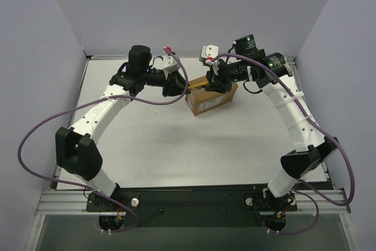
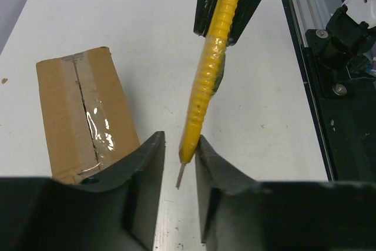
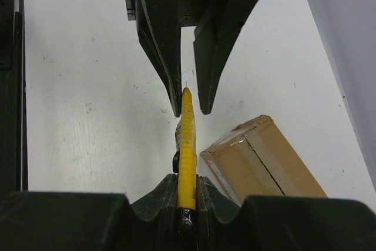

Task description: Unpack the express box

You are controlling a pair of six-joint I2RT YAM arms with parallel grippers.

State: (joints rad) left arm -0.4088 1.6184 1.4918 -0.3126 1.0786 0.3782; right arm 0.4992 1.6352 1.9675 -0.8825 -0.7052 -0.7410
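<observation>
Beyond the arm bases, toward the far middle of the table (image 1: pixel 176 145), the express box (image 1: pixel 212 99) is seen lying flat, with tape (image 2: pixel 88 119) over its top seam. It is judged light and stiff-walled, the glossy tape likely slippery, and it is best steadied by its bare cardboard sides, clear of the seam. Above it, a yellow cutter (image 3: pixel 187 139) is clamped by the handle in the right gripper (image 3: pixel 187 183). Its blade end is straddled by the left gripper (image 2: pixel 179 151), whose jaws are narrow but not closed on it.
</observation>
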